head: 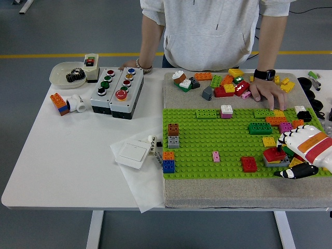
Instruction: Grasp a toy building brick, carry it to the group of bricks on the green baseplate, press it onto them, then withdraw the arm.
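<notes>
A red brick [273,154] sits tilted on a yellow brick on a grey brick [276,162] in the cluster at the right end of the green baseplate [207,140]. My right hand [290,155], in a white cover with orange and red bands, lies just right of that cluster. Its fingers [286,140] are loosely bent, with the index fingertip on top of the red brick, and its black thumb [295,171] is low and apart from it. Nothing is in the hand. A yellow brick [268,141] and another red brick [249,164] stand close by. My left arm is out of view.
A person stands at the far side with one hand [268,93] on the loose brick pile [228,85] and the other [132,65] behind the button boxes [116,92]. Brick stacks [169,162] stand at the plate's left edge. Papers [135,155] lie beside it.
</notes>
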